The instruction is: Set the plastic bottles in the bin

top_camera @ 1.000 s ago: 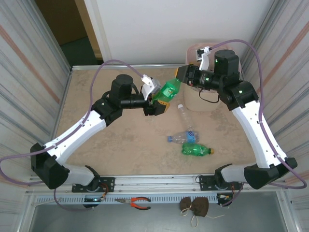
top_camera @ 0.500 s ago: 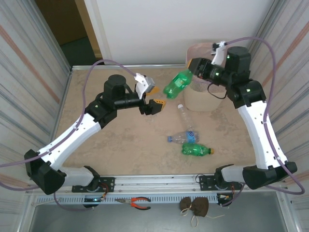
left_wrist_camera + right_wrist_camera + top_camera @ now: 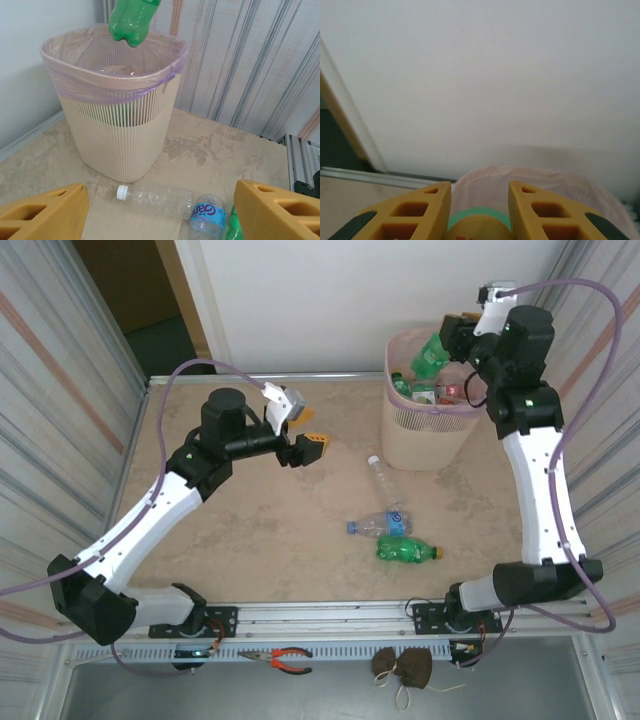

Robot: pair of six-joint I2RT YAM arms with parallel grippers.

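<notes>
1. Above the bin [image 3: 418, 445], the right gripper [image 3: 455, 337] has its jaws clamped tight on a green bottle [image 3: 430, 353], holding it by its upper part.
2. That bottle hangs base-down over the mouth of the pink liner [image 3: 115, 82]. Hanging there, it should fall straight inside on release rather than catch the rim.
3. Over the table [image 3: 250, 530], well left of the bin, the left gripper [image 3: 300, 428] is spread wide and holds nothing. Its wrist camera looks across at the bin, so it seems free for the next pick.
4. Several bottles already sit inside the bin, and three wait on the table.
   - A clear bottle [image 3: 383, 483] lies near the bin's foot.
   - A blue-labelled bottle [image 3: 378, 525] lies nearer the arms.
   - A second green bottle [image 3: 407, 551] lies just beside the blue-labelled one.
5. The two neighbours lie close together, so grabbing one could nudge the other into a roll.
</notes>
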